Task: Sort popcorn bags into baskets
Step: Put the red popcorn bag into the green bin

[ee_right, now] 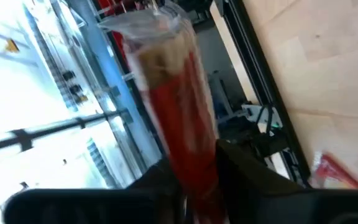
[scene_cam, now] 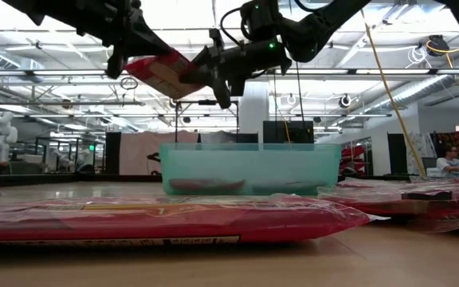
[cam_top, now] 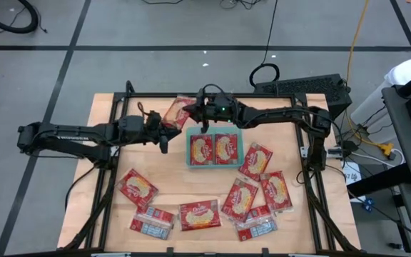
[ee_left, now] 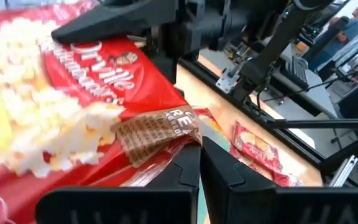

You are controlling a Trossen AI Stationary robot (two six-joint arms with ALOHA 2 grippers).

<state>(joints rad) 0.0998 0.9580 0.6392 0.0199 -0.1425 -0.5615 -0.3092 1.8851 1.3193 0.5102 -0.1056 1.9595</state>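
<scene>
One red popcorn bag (cam_top: pixel 178 113) hangs in the air near the table's far edge, left of the teal tray (cam_top: pixel 189 150), between both grippers. My left gripper (cam_top: pixel 164 130) is shut on its left side and my right gripper (cam_top: pixel 195 112) on its right side. In the low view the bag (scene_cam: pixel 159 73) is tilted high above the tray (scene_cam: pixel 249 167). Two bags (cam_top: pixel 201 148) (cam_top: pixel 226 147) lie flat side by side in the tray. Several more bags (cam_top: pixel 240 198) lie flat on the table's near half. My left gripper (ee_left: pixel 199 162) pinches the bag's clear sealed edge beside the brown label (ee_left: pixel 166 140) between its two fingers, coming level from the table's left. The bag is lifted clear, its picture face spread before the camera. My right gripper (ee_right: pixel 197 180) pinches the bag (ee_right: pixel 173 106) between its two fingers, seen edge-on in its wrist view, with the bag running out past the fingertips. It comes from the table's right. The bag's sealed end (ee_right: pixel 145 25) sticks out free, and the bag is clear of the table.
Loose bags lie at the near left (cam_top: pixel 138 187) (cam_top: pixel 152 221), near middle (cam_top: pixel 200 215) and near right (cam_top: pixel 275 191) (cam_top: pixel 255 160). One bag (scene_cam: pixel 158 219) fills the low view's foreground. Black frame rails run along the table's edges. Bare wood shows between the tray and the near bags.
</scene>
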